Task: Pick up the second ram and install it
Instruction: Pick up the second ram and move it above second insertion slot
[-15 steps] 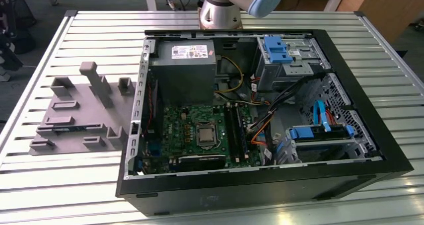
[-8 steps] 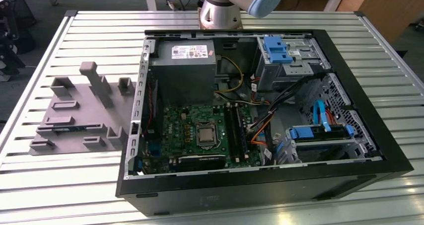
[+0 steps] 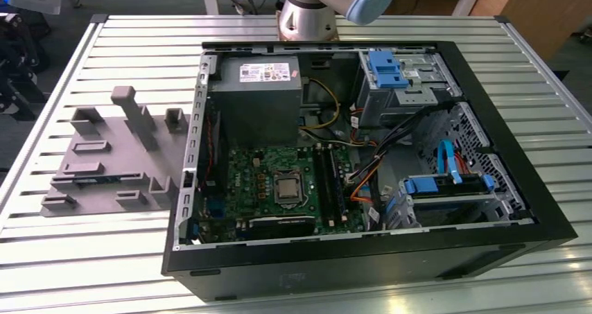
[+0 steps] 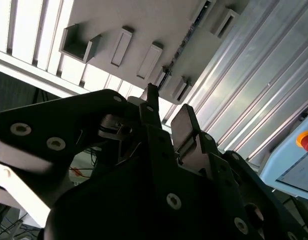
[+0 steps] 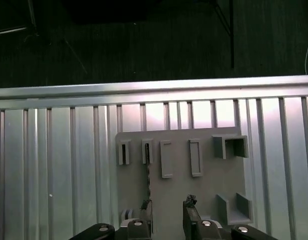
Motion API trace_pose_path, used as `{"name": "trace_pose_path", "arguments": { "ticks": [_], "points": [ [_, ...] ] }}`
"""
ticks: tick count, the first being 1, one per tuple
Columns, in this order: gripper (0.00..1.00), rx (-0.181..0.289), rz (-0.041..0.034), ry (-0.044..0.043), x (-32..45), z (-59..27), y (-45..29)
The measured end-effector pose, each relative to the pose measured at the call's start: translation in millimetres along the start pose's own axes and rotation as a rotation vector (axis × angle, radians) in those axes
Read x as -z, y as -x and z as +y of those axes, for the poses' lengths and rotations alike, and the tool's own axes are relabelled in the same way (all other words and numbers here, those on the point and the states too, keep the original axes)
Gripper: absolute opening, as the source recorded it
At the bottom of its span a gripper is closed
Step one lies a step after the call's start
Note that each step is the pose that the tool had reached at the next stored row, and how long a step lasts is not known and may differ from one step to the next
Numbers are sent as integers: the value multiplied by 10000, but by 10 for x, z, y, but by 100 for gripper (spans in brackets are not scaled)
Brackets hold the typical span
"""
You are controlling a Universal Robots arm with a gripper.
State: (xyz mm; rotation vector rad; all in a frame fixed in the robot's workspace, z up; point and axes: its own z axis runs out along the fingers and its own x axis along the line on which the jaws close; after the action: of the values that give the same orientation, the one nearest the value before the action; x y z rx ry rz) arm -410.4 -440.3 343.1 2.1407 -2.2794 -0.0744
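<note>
The second ram (image 5: 148, 176) stands on edge in a slot of the grey fixture (image 5: 209, 175), seen as a thin dark strip. In the exterior view the ram (image 3: 93, 181) is a dark strip low on the fixture (image 3: 111, 154), left of the open computer case. My gripper (image 5: 168, 205) hovers well above the fixture, open, with nothing between its fingers (image 5: 190, 204). The ram lies roughly under one fingertip, apart from it. In the second wrist view the open gripper (image 4: 166, 107) points at the fixture and the ram's edge (image 4: 186, 42).
The open computer case (image 3: 518, 210) lies on the slatted metal table (image 3: 111, 258), with the green motherboard (image 3: 249, 175), its memory slots (image 3: 328, 182) and blue drive brackets (image 3: 384, 68). A tall post rises from the fixture. The table edge (image 5: 143, 90) is beyond the fixture.
</note>
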Motion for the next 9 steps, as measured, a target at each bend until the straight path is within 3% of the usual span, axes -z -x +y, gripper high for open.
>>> {"name": "trace_pose_path", "arguments": {
  "ticks": [7,9],
  "points": [
    [38,197,20,-26,-68,13,-10],
    [38,259,48,-121,-75,17,-10]
  ]
}}
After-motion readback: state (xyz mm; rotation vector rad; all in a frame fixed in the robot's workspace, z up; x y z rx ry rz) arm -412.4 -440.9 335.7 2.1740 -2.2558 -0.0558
